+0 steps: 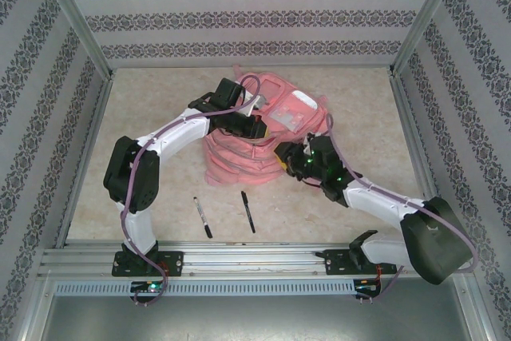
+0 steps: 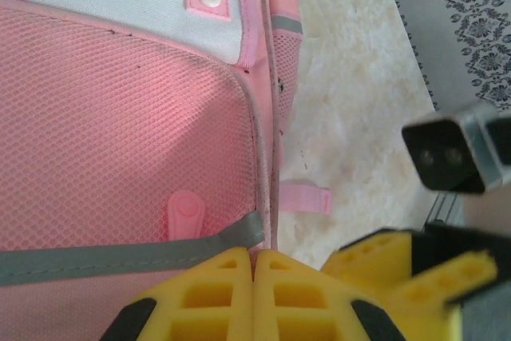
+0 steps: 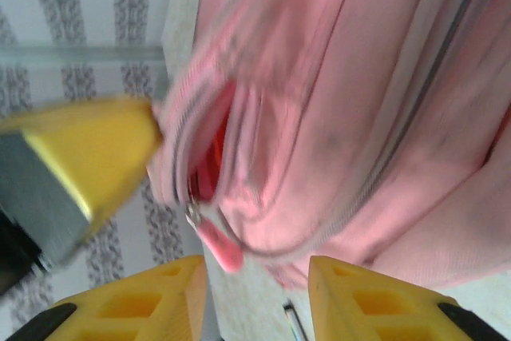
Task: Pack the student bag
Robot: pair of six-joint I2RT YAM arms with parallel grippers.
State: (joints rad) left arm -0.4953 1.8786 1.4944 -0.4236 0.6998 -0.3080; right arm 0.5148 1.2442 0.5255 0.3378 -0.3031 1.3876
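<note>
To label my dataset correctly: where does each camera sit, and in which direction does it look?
Top external: above and behind, looking down at the table, student bag, two pens; left arm and right arm show.
Left wrist: on the left arm, facing the bag's mesh panel; the left pincer shows, shut.
Right wrist: on the right arm, facing the bag's open pocket; the right pincer shows, open.
Shared: all see the bag.

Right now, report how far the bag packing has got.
Done: a pocket of the backpack gapes unzipped. In hand: the left pincer is shut at its edge, the right pincer open before that pocket. Left: both pens lie on the table, unpacked.
</note>
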